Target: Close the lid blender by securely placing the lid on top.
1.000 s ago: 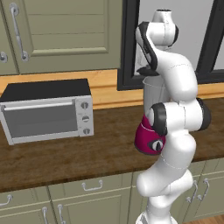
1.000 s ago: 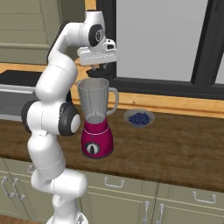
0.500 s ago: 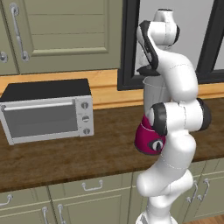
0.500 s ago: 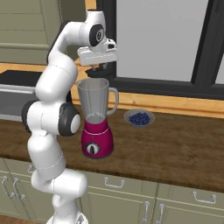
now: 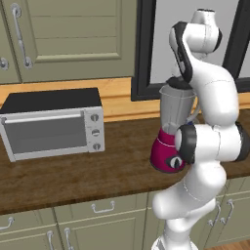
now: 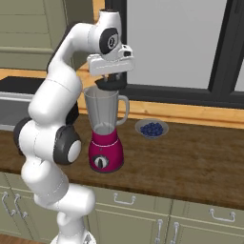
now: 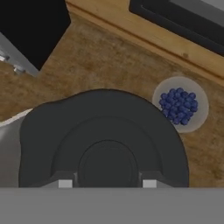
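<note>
A magenta-red blender with a rounded glossy base, a round dial knob and a tall clear greyish jar with a side handle stands on the dark wood-grain counter, near its front edge. The two-finger gripper hangs directly above the jar mouth, its fingers closed on the small, matt, almost black round lid. In the right base view the lid sits just at the jar's rim; whether it touches the rim cannot be told. In the left base view it shows as a dark cap at the top of the jar.

Well to the blender's left stands a boxy silver toaster oven with a black top and a glass door. To its right, farther back, lies a shallow grey dish of round blueberries.

Compared with a second ago, the gripper and lid have come lower, closing the gap to the rim.
</note>
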Controlling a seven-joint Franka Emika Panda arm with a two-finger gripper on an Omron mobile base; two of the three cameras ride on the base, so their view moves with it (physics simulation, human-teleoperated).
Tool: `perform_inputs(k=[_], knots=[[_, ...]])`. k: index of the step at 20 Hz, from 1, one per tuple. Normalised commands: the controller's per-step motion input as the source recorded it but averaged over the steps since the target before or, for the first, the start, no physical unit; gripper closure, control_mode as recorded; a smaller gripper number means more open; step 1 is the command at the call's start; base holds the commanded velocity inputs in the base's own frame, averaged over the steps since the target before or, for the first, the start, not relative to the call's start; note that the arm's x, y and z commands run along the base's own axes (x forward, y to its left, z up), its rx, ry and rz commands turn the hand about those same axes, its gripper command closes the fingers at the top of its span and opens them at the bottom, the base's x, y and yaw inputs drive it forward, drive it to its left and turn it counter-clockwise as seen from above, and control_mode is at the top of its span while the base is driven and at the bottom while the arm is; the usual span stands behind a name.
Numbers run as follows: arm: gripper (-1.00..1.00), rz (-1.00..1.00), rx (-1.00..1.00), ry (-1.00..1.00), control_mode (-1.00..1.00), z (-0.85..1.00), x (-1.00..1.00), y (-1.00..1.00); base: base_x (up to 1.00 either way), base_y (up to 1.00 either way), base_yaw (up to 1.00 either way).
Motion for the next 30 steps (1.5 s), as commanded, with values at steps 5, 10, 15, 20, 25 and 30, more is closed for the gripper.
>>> perform_inputs(k=[5, 10, 15, 20, 25, 30], knots=[[1.0, 0.06, 0.0, -0.06, -1.0, -0.01, -0.39, 0.0, 0.0, 0.0, 0.0], [1.0, 0.06, 0.0, -0.15, -1.0, -0.02, 0.01, 0.17, 0.0, 0.0, 0.0], [1.0, 0.02, 0.0, -0.09, -1.0, 0.0, 0.06, 0.27, 0.0, 0.0, 0.0], [1.0, 0.0, 0.0, 0.0, -1.0, 0.0, 0.0, 0.24, 0.0, 0.0, 0.0], [1.0, -0.01, 0.03, 0.04, -1.0, 0.05, 0.0, 0.15, 0.0, 0.0, 0.0], [1.0, -0.01, 0.01, 0.03, -1.0, 0.07, -0.01, 0.16, 0.0, 0.0, 0.0]])
